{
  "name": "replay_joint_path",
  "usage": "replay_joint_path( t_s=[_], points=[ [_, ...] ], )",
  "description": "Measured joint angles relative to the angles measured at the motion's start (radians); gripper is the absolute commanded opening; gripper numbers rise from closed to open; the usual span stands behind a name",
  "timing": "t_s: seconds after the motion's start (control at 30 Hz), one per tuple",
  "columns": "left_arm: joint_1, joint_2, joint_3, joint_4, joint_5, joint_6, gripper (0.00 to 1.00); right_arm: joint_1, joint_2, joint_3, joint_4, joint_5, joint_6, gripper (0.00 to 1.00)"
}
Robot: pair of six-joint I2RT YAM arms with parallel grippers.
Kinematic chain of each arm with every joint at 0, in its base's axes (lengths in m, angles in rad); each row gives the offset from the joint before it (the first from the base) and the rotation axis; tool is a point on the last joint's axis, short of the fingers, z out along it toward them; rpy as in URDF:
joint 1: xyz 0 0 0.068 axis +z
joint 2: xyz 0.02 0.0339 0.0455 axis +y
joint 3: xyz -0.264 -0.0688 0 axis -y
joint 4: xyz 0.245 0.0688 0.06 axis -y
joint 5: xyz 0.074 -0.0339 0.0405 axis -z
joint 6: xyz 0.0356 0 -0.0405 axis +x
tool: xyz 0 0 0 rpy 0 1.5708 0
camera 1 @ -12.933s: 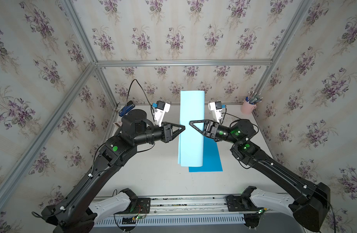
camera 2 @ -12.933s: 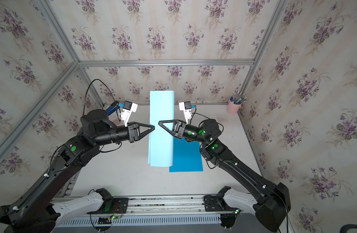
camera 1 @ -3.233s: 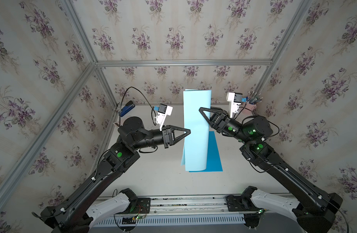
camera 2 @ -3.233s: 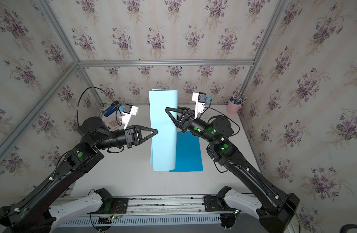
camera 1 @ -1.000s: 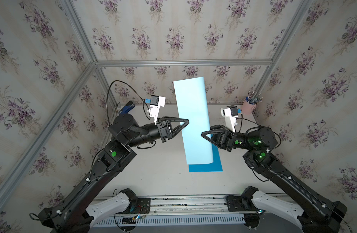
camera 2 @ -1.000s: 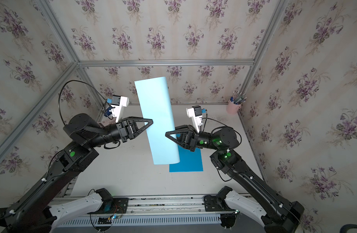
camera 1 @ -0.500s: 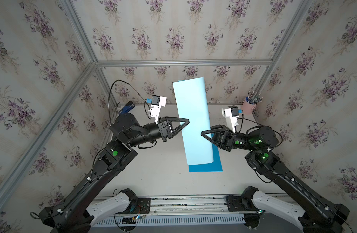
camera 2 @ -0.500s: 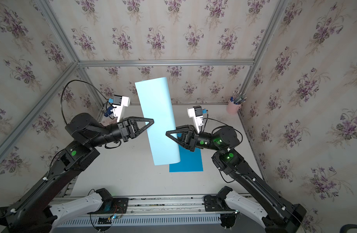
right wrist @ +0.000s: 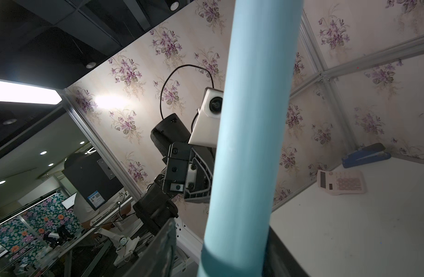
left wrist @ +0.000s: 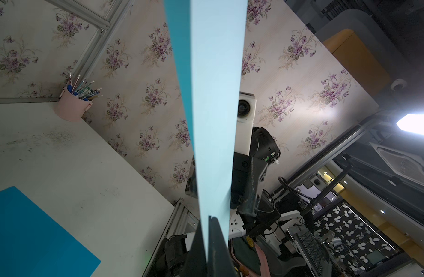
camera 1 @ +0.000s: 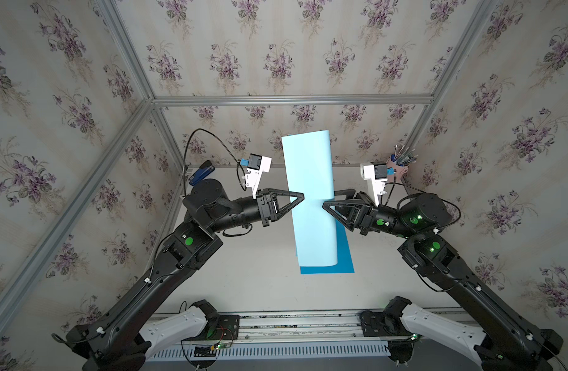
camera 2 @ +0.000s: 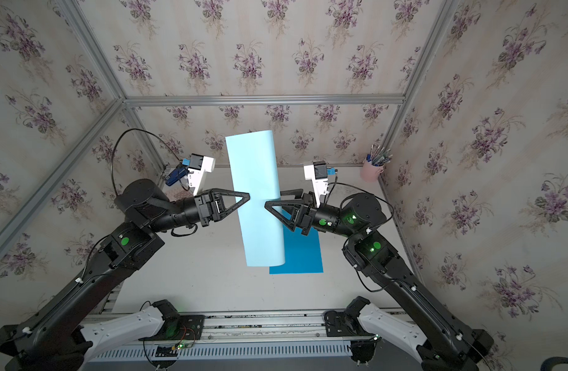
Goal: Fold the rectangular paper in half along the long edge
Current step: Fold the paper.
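The light blue paper (camera 1: 311,180) (camera 2: 257,167) hangs upright in the air above the table, bent over into a long loop with its rounded bend on the right. My left gripper (camera 1: 303,196) (camera 2: 249,195) is shut on the paper's left edge; the left wrist view shows the sheet (left wrist: 213,96) pinched between the closed jaws (left wrist: 209,220). My right gripper (camera 1: 329,199) (camera 2: 273,198) stands open astride the rounded bend. In the right wrist view the curled paper (right wrist: 254,120) rises between its spread fingers (right wrist: 168,237), with a gap on one side.
A darker blue sheet (camera 1: 343,257) (camera 2: 303,253) (left wrist: 26,235) lies flat on the table under the paper. A pink pen cup (camera 1: 400,168) (left wrist: 72,109) stands at the back right, a blue stapler (camera 1: 201,172) (right wrist: 364,156) and a pink calculator (right wrist: 340,182) at the back left.
The right gripper's jaws have spread apart around the paper's bend. The left gripper has closed on the paper's left edge and holds it. The paper stays almost where it was.
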Motion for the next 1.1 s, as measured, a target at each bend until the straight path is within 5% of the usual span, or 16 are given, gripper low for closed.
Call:
replay_joint_path(
  t_s=[0.17, 0.3, 0.43, 0.73, 0.8, 0.87, 1.0, 1.1],
  points=[
    [0.000, -0.006, 0.000, -0.011, 0.004, 0.000, 0.00, 0.000, 0.003, 0.018, -0.053, 0.026, -0.034, 0.38],
    [0.000, -0.009, 0.000, -0.017, 0.004, 0.001, 0.00, 0.000, -0.008, 0.030, -0.103, 0.048, -0.068, 0.13],
    [-0.001, -0.009, 0.000, -0.028, 0.006, 0.002, 0.00, 0.000, -0.023, 0.035, -0.143, 0.055, -0.091, 0.01],
    [-0.001, -0.009, -0.003, -0.026, 0.015, 0.005, 0.00, 0.000, -0.025, 0.060, -0.146, 0.000, -0.108, 0.01],
    [-0.001, -0.010, -0.005, -0.023, 0.013, 0.005, 0.00, 0.000, -0.012, 0.072, -0.150, -0.001, -0.109, 0.26],
    [0.000, -0.010, -0.009, -0.022, 0.014, 0.004, 0.00, 0.000, 0.007, 0.086, -0.151, 0.007, -0.114, 0.35],
    [-0.002, -0.010, -0.021, -0.022, 0.023, 0.004, 0.00, 0.000, 0.040, 0.105, -0.151, 0.042, -0.130, 0.30],
    [-0.003, -0.012, -0.026, -0.022, 0.028, 0.003, 0.00, 0.000, 0.056, 0.108, -0.143, 0.068, -0.132, 0.11]
  ],
)
